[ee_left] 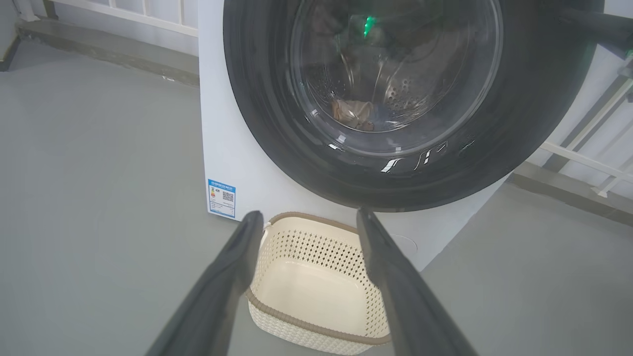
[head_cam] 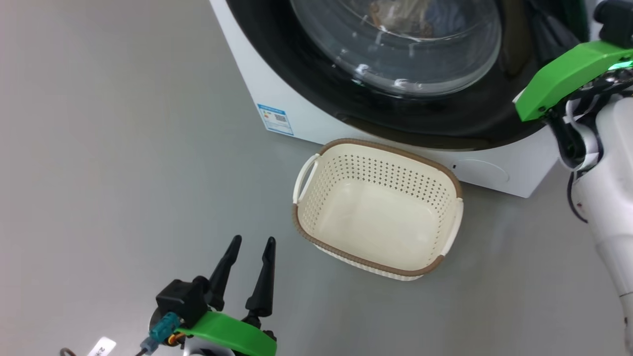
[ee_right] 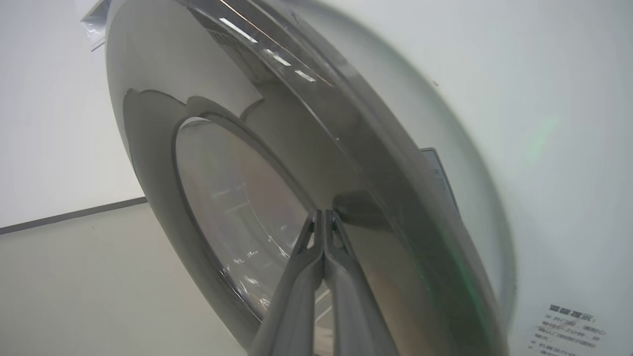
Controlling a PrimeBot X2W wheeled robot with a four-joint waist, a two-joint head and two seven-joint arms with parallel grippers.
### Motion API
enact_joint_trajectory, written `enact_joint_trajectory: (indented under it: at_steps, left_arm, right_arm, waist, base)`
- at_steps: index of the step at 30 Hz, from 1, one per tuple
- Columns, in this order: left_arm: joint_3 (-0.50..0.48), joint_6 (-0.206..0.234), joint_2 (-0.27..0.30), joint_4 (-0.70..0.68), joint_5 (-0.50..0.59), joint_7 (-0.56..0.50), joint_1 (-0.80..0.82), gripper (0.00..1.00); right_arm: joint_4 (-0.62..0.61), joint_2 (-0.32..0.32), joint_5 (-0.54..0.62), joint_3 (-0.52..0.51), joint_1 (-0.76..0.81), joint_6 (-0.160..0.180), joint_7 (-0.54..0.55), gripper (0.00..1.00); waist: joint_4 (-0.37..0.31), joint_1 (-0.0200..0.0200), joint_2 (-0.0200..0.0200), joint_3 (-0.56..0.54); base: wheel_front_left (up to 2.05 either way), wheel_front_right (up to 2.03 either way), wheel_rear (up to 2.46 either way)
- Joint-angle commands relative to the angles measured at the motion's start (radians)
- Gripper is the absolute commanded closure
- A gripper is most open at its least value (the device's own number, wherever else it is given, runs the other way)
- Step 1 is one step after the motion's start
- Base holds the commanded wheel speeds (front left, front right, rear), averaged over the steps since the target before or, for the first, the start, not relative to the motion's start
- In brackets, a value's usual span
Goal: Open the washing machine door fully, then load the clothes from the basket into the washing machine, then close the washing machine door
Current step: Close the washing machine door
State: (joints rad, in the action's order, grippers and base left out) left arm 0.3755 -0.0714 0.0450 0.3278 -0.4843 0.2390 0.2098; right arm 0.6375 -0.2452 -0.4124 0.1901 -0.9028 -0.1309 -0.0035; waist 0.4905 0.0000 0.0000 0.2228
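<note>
The washing machine (head_cam: 296, 109) is white, and its door (head_cam: 445, 118), black-rimmed with a glass bowl, lies swung in against the front. Whether it is latched I cannot tell. The clothes (ee_left: 353, 112) show through the glass, low in the drum. The cream basket (head_cam: 390, 148) stands empty on the floor just before the machine. My left gripper (head_cam: 253, 241) is open and holds nothing, low and left of the basket (ee_left: 321, 247). My right gripper (ee_right: 321, 213) is shut, its tips against the door's glossy rim (ee_right: 277, 148) near the outer edge.
A blue label sticker (head_cam: 275, 118) and a round cover (head_cam: 482, 170) sit low on the machine's front. My pale right forearm (head_cam: 608, 207) reaches up at the far right. A white railing (ee_left: 583, 158) stands beside the machine. Grey floor (head_cam: 123, 173) spreads to the left.
</note>
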Motion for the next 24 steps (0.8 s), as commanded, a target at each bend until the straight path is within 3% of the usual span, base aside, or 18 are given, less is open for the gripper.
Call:
enact_joint_trajectory:
  at_steps: [1, 9, 24]
  left_arm:
    - [-0.021, -0.004, 0.008, -0.009, -0.01, 0.013, 0.032, 0.0]
    - [0.007, -0.001, 0.006, 0.017, -0.033, 0.02, 0.039, 0.0]
    - [0.0, 0.009, 0.005, 0.007, -0.042, 0.023, 0.031, 0.0]
  right_arm:
    - [0.0, -0.004, 0.006, 0.0, -0.043, 0.0, -0.017, 1.0]
    - [0.128, -0.031, 0.007, -0.021, -0.099, 0.0, -0.063, 1.0]
    - [0.255, -0.03, -0.019, 0.038, -0.146, 0.0, -0.14, 1.0]
  waist:
    - [0.026, 0.0, 0.0, 0.011]
    - [0.065, 0.0, 0.0, -0.001]
    - [0.064, 0.0, 0.0, -0.015]
  base:
    - [0.0, 0.0, 0.0]
    - [0.0, 0.0, 0.0]
    - [0.0, 0.0, 0.0]
